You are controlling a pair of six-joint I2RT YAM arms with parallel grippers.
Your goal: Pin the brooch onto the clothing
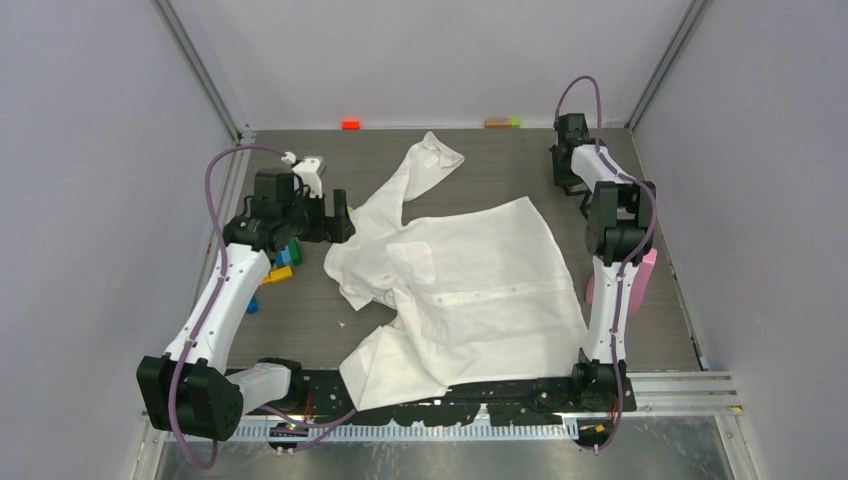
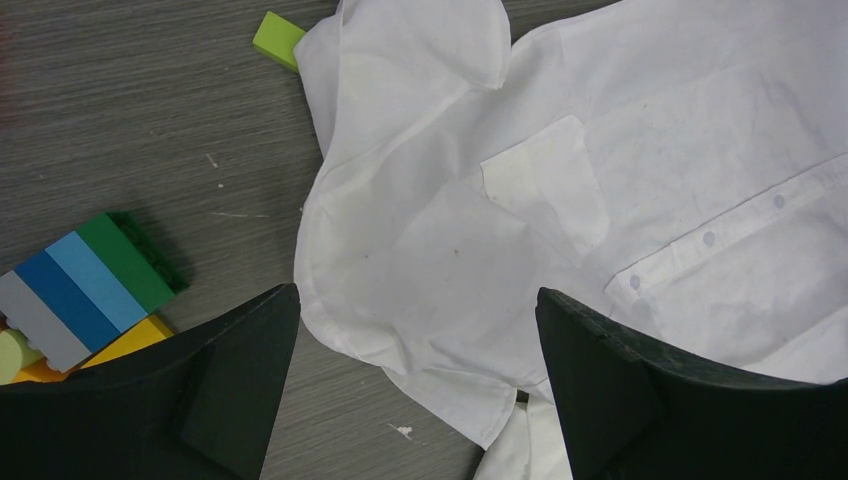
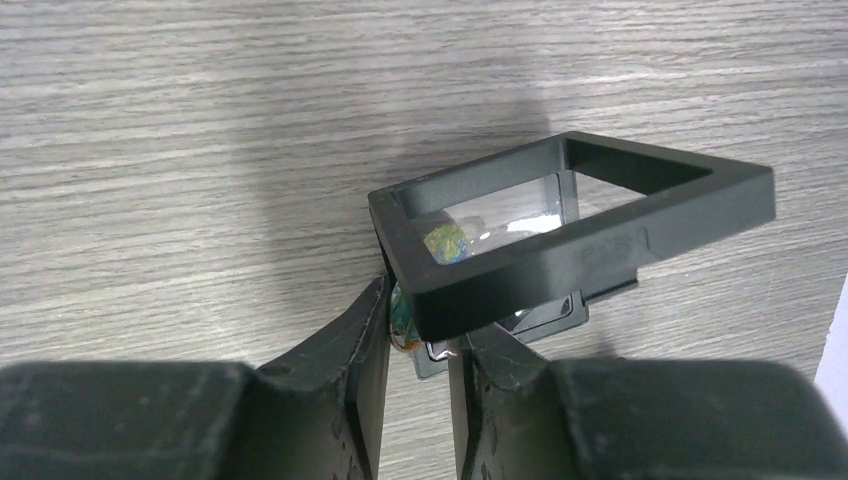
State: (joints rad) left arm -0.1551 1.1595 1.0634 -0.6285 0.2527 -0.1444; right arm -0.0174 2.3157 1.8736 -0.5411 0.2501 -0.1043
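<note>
The left arm reaches out over the left side of the grey wood-grain desk. Beside it lies a cluster of toy blocks stacked in green, blue and grey over yellow. A single lime block is partly tucked under the cloth's edge. The left jaws stand wide apart with nothing between them, hanging above the left end of the shirt.

The shirt lies spread and rumpled across the middle of the desk. Its long axis runs left to right, with the collar end toward the left arm and the hem toward the right one. One sleeve points to the far edge, the other to the near edge, where cloth drapes onto the arms' mounting rail. The square chest pocket faces up, and the buttoned placket runs off to the right.

A pink box stands near the right arm. At the far right of the desk, well apart from the shirt, the right jaws are narrow at the corner of a black square-framed case with its upper frame tilted up. A multicoloured brooch shows through the clear pane. Whether the jaws grip anything cannot be told.
</note>
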